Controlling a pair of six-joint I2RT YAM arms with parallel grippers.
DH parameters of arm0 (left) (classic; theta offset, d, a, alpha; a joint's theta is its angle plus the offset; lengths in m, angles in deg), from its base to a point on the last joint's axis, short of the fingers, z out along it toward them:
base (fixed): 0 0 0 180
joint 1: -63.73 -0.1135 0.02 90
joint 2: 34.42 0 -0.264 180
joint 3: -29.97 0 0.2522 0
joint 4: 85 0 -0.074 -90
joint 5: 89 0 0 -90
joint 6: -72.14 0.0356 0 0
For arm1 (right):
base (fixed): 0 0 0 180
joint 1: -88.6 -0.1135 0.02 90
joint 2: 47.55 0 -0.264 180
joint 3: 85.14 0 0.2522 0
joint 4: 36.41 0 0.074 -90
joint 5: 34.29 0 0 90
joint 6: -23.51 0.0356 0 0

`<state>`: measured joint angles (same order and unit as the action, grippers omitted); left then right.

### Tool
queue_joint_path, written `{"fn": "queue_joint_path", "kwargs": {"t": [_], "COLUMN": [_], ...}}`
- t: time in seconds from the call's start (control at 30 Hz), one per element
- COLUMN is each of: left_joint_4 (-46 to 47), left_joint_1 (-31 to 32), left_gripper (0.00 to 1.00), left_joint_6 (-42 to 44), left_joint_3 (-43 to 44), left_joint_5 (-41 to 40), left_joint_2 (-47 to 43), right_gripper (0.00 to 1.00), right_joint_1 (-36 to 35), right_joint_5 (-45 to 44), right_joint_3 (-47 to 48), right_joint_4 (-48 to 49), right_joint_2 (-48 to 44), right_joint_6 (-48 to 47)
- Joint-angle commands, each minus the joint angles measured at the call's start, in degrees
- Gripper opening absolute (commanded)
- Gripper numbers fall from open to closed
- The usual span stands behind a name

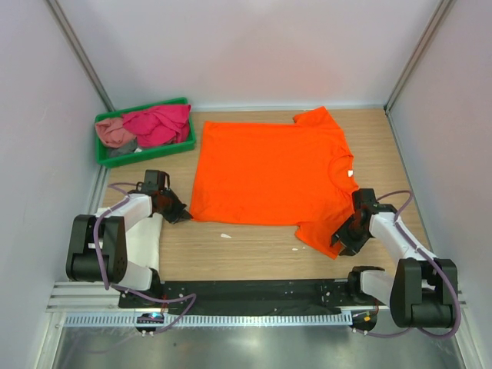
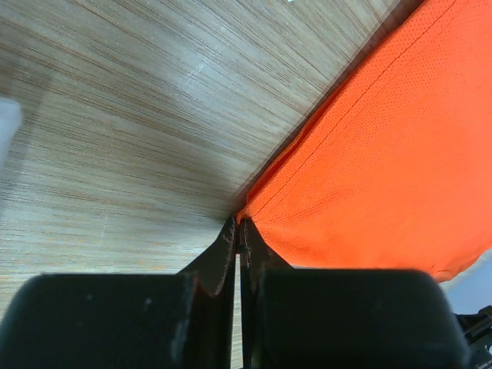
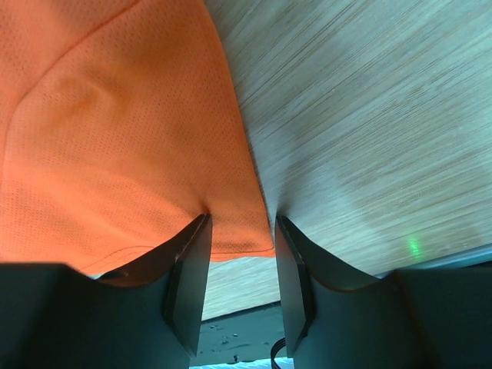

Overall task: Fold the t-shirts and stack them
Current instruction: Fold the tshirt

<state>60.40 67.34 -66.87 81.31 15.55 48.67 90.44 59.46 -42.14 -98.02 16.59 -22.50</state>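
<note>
the orange t-shirt lies spread flat in the middle of the wooden table. its collar is at 3 o'clock, with one sleeve at 1 o'clock and the other at 5 o'clock. the left gripper is at the hem corner at 8 o'clock. in the left wrist view its fingers are clenched together, and the tip of that corner runs in between them, the hem beside it raised a little over its shadow. the right gripper is at the 5 o'clock sleeve. in the right wrist view its fingers stand apart, released, straddling the sleeve's corner, one finger over the cloth and the other over bare wood.

a white t-shirt lies further out at 8 o'clock, partly under the left arm. a green tray sits at 10 o'clock, just apart from the orange cloth. it holds a crumpled magenta t-shirt and, at its 9 o'clock side, a dusty pink t-shirt.
</note>
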Motion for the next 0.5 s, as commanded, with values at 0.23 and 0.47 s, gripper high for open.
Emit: {"fn": "queue_joint_path", "kwargs": {"t": [0.23, 0.47], "left_joint_4": [-1.3, -4.3], "left_joint_1": [-0.3, -0.3], "left_gripper": [0.00, 0.00], "left_joint_6": [0.0, -3.5], "left_joint_3": [-0.1, -2.5], "left_joint_5": [-2.0, -4.3], "left_joint_2": [-1.3, -5.6], "right_gripper": [0.01, 0.01], "right_joint_1": [-1.3, -1.3], "right_joint_5": [-3.5, -5.9], "right_joint_3": [0.0, 4.6], "right_joint_4": [0.2, -10.9], "right_joint_2": [-1.7, -10.2], "right_joint_6": [6.3, 7.7]}}
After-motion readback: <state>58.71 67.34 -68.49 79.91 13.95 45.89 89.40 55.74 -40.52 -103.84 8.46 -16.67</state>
